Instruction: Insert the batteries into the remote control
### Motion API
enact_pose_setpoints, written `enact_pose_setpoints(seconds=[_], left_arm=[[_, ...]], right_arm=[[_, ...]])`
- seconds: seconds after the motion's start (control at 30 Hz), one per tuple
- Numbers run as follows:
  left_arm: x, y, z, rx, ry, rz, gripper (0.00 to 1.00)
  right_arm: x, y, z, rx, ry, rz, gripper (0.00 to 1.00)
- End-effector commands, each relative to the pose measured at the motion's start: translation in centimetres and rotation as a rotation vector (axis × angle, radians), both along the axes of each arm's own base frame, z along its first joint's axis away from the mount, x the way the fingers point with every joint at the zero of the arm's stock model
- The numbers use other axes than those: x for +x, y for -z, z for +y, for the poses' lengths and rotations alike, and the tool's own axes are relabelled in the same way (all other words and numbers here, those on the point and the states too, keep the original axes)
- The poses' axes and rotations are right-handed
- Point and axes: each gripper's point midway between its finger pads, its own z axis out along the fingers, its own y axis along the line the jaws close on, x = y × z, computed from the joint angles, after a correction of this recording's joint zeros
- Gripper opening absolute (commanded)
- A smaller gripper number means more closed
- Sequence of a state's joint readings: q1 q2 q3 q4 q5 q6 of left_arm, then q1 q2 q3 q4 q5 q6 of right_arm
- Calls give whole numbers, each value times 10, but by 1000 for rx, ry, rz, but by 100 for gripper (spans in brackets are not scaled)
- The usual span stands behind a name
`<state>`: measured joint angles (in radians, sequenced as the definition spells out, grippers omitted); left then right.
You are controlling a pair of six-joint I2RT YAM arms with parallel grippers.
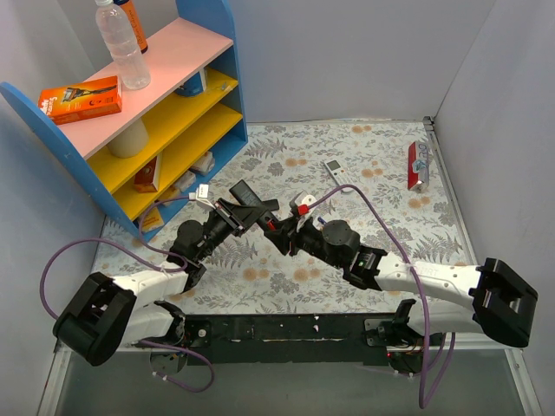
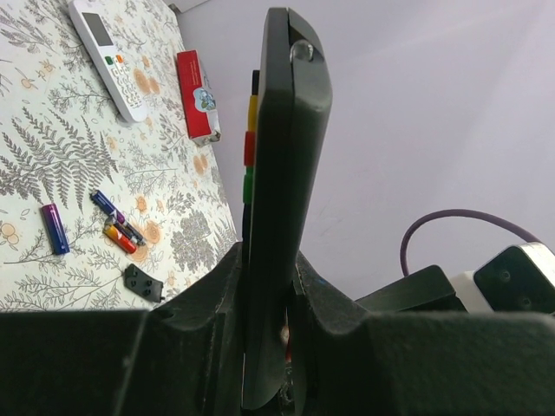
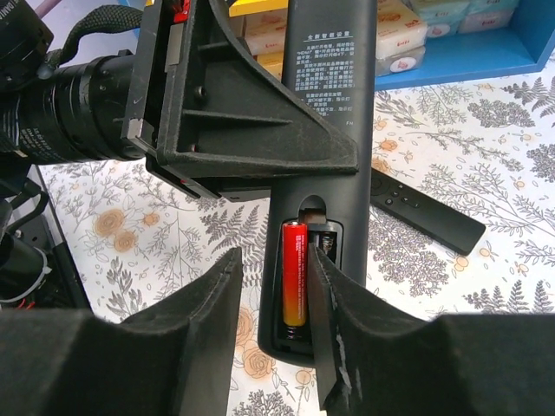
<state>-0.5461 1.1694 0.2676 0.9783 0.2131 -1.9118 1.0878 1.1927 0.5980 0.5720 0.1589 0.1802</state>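
Observation:
My left gripper (image 1: 232,212) is shut on the long black remote control (image 1: 249,198) and holds it above the table, seen edge-on in the left wrist view (image 2: 279,173). In the right wrist view the remote's back (image 3: 329,104) faces me with its battery bay open. A red battery (image 3: 294,273) lies in the bay's left slot; the right slot shows a bare spring. My right gripper (image 3: 273,260) is open at the bay, its right finger (image 3: 334,295) beside the battery. Three loose batteries lie on the table: purple (image 2: 54,227), purple-blue (image 2: 108,205) and red (image 2: 121,238).
A small black cover piece (image 2: 143,282) lies near the loose batteries. A shorter black bar (image 3: 425,212) lies on the table under the held remote. A white remote (image 1: 336,170) and a red box (image 1: 417,165) lie at the back right. A blue shelf (image 1: 156,113) stands at the back left.

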Motion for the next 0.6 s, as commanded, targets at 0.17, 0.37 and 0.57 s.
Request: enact_pose_setpoints(seconds=[0.17,0.37,0.57], left_arm=[[-14,-37,-8,-90,81,-99,0],[-15,-31,-10,-72,100,-88,0],[-17,-28,-15,-66,138,-82,0]], right_arm=[[-1,-10,-8,-39,3,-20,55],[-7,-35,-13,-51,-37,-85,68],[-13,-73,-21,-106,-91,-213,75]])
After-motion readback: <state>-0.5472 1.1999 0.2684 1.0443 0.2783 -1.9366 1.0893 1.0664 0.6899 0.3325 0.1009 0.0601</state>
